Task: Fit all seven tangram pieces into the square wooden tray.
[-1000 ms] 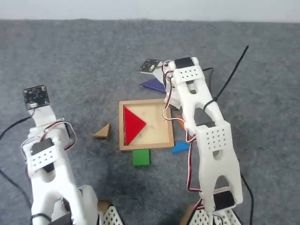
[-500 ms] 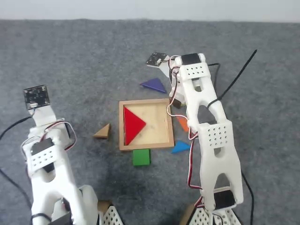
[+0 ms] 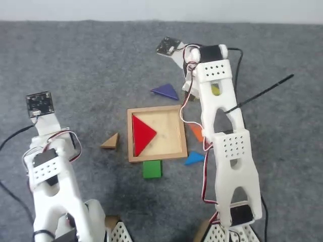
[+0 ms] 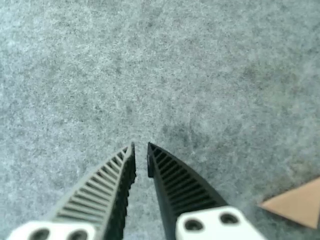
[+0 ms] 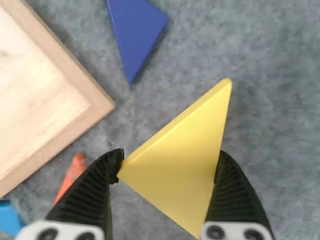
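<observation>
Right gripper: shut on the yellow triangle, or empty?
Shut on it: the right gripper has one finger pressed against each side of the yellow triangle.

There is one square wooden tray (image 3: 156, 109), and seven flat coloured tangram pieces can be counted. Five of the pieces are triangles: one red triangle (image 3: 142, 133), one dark blue triangle (image 3: 165, 92), one light blue triangle (image 3: 194, 158), one tan wooden triangle (image 3: 111, 141) and one yellow triangle (image 5: 185, 160). The other two are one green square (image 3: 152, 169) and one orange piece (image 3: 196, 132) of partly hidden shape, and there are two white robot arms, the left arm (image 3: 50, 171) and the right arm (image 3: 222, 131).
</observation>
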### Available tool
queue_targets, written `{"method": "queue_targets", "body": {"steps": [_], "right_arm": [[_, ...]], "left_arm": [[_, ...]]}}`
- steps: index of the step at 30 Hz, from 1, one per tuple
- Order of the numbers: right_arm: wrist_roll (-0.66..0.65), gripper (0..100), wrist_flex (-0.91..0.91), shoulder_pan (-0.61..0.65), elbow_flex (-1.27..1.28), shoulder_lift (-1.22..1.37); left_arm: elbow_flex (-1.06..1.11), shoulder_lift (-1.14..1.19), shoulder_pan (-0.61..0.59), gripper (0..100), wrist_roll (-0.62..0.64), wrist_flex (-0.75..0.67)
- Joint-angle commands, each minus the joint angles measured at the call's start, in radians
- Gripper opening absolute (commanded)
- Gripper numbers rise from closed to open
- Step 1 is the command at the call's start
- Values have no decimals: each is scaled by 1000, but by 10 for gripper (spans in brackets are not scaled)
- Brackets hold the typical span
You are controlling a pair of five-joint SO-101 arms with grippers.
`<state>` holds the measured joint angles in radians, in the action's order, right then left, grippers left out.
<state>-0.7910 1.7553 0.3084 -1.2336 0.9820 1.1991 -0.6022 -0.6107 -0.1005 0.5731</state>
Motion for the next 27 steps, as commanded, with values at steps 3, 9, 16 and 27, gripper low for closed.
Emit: {"method": "queue_targets", "body": {"steps": [3,9,16,27], "right_arm": [[-12,62,45,91,158,-312],[-92,62,42,205,505,-673],[-198,62,8,325,758,-934],[-282,59,-363,300,985,-639]], "left_arm": [[-33,-31,9,40,-11,-20],[-33,-31,9,40,-11,-20],[-33,-31,9,40,-11,-18],[-36,-31,9,40,-11,-3]]}}
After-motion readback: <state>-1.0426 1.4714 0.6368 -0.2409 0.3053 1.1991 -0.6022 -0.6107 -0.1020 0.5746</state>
